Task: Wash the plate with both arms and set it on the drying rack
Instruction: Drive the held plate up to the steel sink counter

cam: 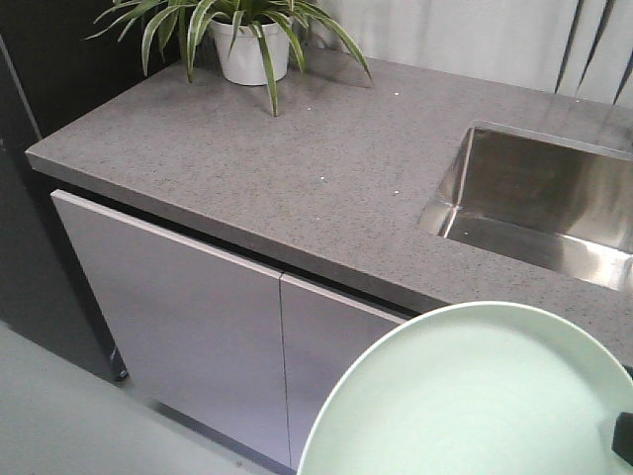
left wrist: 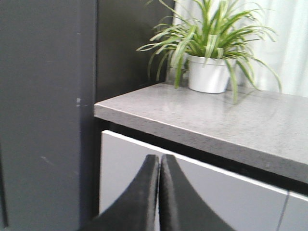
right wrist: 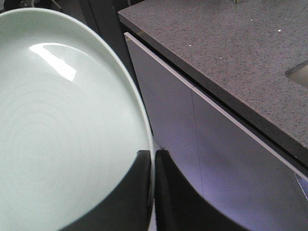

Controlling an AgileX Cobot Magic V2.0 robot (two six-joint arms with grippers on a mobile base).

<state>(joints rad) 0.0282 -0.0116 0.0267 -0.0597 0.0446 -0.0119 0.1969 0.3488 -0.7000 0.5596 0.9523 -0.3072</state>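
glossy plate (right wrist: 62, 134), speckled stone counter (cam: 297, 158), steel sink (cam: 539, 198)

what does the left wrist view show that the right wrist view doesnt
Only the left wrist view: the potted plant, a dark wall panel, and the left gripper shut on nothing. Only the right wrist view: the plate, its rim clamped in the right gripper. Both: the grey countertop and the pale cabinet doors below it.
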